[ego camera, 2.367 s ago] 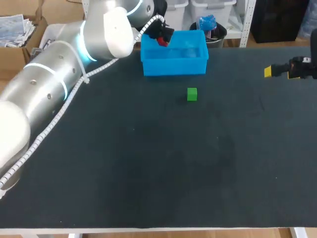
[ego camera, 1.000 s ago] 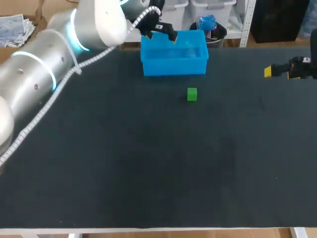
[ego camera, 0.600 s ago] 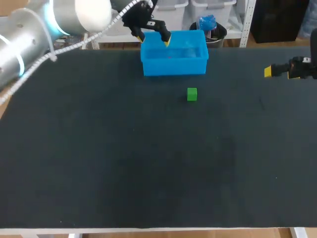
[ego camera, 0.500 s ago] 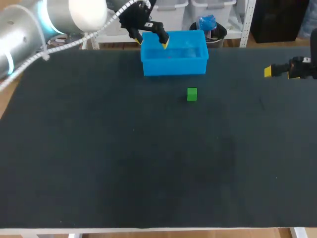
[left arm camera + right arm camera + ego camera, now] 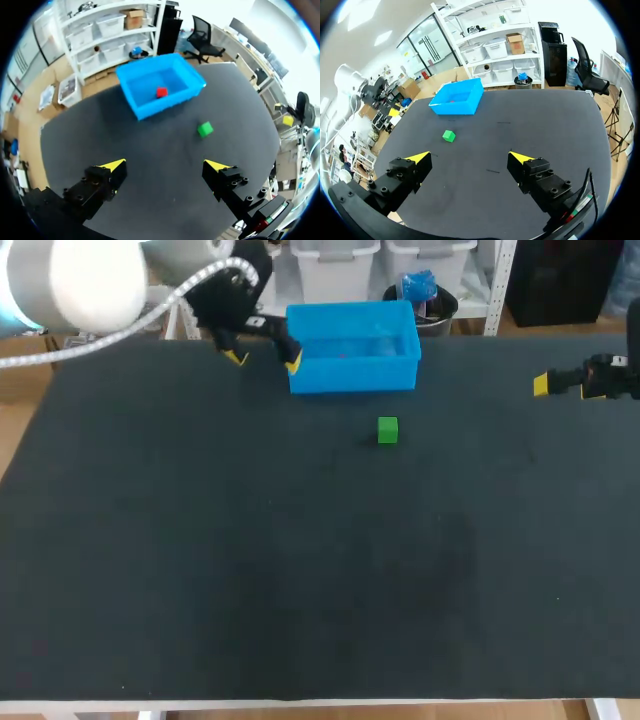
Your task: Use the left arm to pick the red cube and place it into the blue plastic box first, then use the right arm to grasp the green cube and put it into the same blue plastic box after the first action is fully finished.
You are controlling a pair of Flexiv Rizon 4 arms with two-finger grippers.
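On the dark surface (image 5: 300,590) stands one blue plastic box (image 5: 352,375). Of two arms, the left end effector (image 5: 264,361) hangs just beside it and the right end effector (image 5: 470,157) well apart, both with fingers spread and empty. Of two cubes, the red cube (image 5: 161,92) lies inside the box and the green cube (image 5: 388,430) near its front.

left arm (image 5: 75,280): white | cable (image 5: 165,305): white, ribbed | left end effector (image 5: 165,165): black, screw-studded, yellow tips

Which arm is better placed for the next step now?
Right, as the task assigns. The small red cube lies in the blue plastic box; the open right gripper faces the small green cube, nothing between.
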